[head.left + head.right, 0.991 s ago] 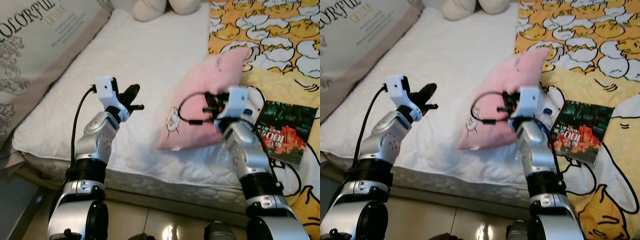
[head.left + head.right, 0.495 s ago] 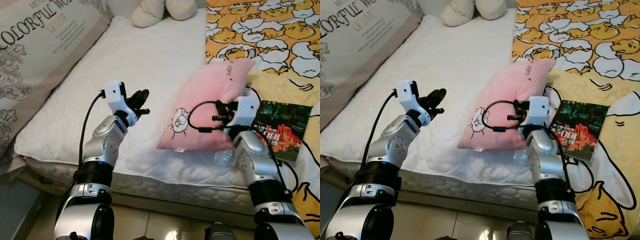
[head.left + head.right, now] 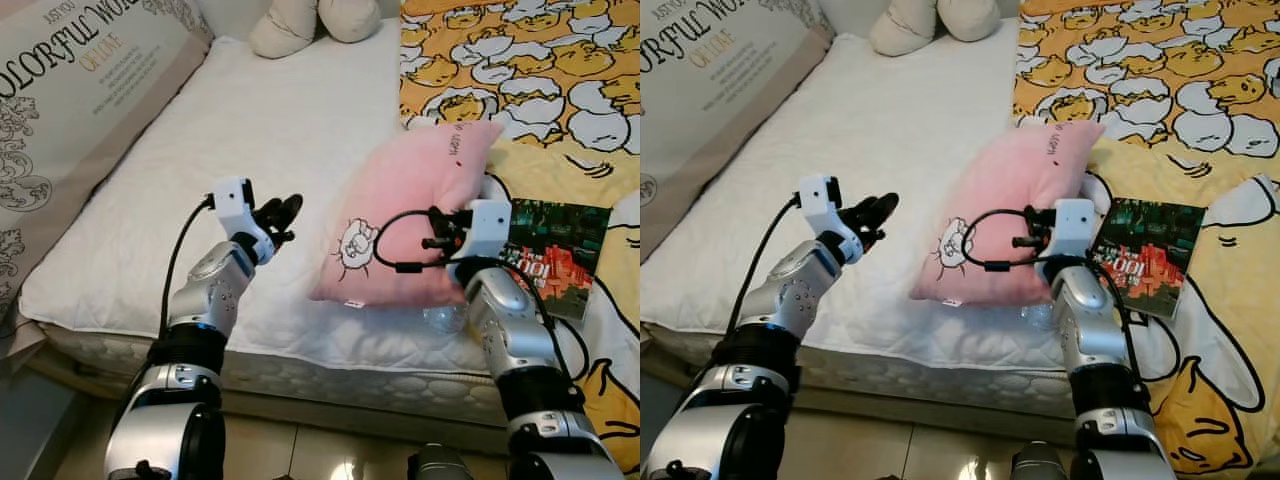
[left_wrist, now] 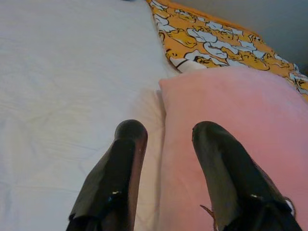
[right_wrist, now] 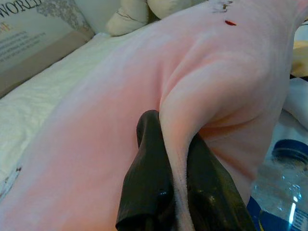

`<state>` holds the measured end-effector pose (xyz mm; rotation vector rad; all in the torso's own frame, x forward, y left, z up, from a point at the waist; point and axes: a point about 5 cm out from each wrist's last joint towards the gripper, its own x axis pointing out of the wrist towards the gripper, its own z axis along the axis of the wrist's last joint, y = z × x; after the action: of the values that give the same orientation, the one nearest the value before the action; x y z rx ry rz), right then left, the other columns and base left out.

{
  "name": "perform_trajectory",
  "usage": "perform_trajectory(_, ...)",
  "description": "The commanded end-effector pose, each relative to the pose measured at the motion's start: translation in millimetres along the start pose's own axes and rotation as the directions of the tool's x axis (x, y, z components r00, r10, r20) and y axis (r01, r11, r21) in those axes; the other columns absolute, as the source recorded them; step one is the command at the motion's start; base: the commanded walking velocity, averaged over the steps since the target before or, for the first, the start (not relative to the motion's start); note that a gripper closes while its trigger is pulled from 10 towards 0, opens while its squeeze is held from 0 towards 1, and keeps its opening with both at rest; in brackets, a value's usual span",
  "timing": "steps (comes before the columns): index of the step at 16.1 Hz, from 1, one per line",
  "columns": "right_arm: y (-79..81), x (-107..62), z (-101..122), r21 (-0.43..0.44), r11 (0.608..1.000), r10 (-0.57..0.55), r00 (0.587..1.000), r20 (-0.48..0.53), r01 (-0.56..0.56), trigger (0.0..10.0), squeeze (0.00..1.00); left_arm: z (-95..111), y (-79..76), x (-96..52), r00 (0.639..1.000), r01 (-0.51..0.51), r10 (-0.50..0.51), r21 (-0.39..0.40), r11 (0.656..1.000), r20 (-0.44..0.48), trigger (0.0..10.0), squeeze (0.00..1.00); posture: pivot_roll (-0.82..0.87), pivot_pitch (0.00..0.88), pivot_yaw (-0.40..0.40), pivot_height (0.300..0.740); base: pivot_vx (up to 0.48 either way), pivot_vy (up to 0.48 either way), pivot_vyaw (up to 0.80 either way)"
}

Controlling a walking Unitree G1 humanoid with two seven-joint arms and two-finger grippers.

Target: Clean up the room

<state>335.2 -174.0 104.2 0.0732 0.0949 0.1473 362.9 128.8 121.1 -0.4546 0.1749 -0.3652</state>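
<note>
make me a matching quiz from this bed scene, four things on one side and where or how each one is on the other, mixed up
Things:
1. soft pink pillow with a cartoon print
2. dark paperback book with a red cover picture
3. clear plastic bottle with a blue cap
4. left end effector

States or places:
A. open, above the white mattress
B. flat on the yellow duck-print blanket
C. pinched by the right end effector
D. lying under the pillow's edge

Pairs: 1-C, 2-B, 3-D, 4-A

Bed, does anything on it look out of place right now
Yes. A clear plastic bottle lies on the mattress edge, half tucked under the pink pillow pinched by the right gripper. A book also sits loose on the yellow duck blanket.
</note>
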Motion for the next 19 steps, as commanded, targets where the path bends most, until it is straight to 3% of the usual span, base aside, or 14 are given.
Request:
perform_trajectory(1, 10.3, 0.1, 0.7, -0.009, 0.999, 0.037, 0.999, 0.002, -0.037, 0.0, 0.0, 6.5, 2.6, 1.1, 1.0, 0.006, -0.006, 0.041, 0.999, -0.004, 10.0, 1.0, -0.24, 0.0, 0.227, 0.74, 0.0, 0.0, 0.0)
perform_trajectory(8, 3.4, -15.8, -6.2, 0.035, 0.999, 0.035, 0.999, -0.021, -0.035, 0.0, 0.0, -21.5, 5.9, 7.8, 0.99, 0.022, -0.012, 0.067, 0.997, -0.144, 10.0, 1.0, -0.28, 0.017, 0.242, 0.74, 0.0, 0.0, 0.0)
perform_trajectory(10, -21.7, -28.1, -9.1, -0.015, 1.0, -0.011, 0.998, -0.066, 0.01, 0.0, 0.0, -20.4, 4.6, 12.4, 0.989, 0.008, -0.001, 0.042, 0.999, -0.151, 10.0, 1.0, -0.31, 0.054, 0.249, 0.74, 0.0, 0.0, 0.0)
perform_trajectory(12, -28.4, -40.6, -6.3, -0.035, 0.999, -0.021, 0.997, -0.069, 0.019, 0.0, 0.0, -24.2, 2.8, 13.5, 0.988, -0.001, 0.001, 0.001, 1.0, -0.155, 10.0, 1.0, -0.34, 0.117, 0.245, 0.74, 0.0, 0.0, 0.0)
perform_trajectory(16, -27.8, -68.2, -8.8, -0.059, 0.998, 0.006, 0.993, -0.115, -0.013, 0.0, 0.0, -23.8, -12.0, 21.9, 0.991, 0.034, -0.049, -0.124, 0.992, -0.126, 10.0, 1.0, -0.38, 0.199, 0.237, 0.74, 0.0, 0.0, 0.0)
perform_trajectory(19, -29.5, -74.4, -12.3, -0.072, 0.997, -0.009, 0.99, -0.142, -0.001, 0.0, 0.0, -24.6, -27.9, 27.8, 0.986, 0.099, -0.112, -0.107, 0.989, -0.124, 10.0, 1.0, -0.38, 0.198, 0.237, 0.74, 0.0, 0.0, 0.0)
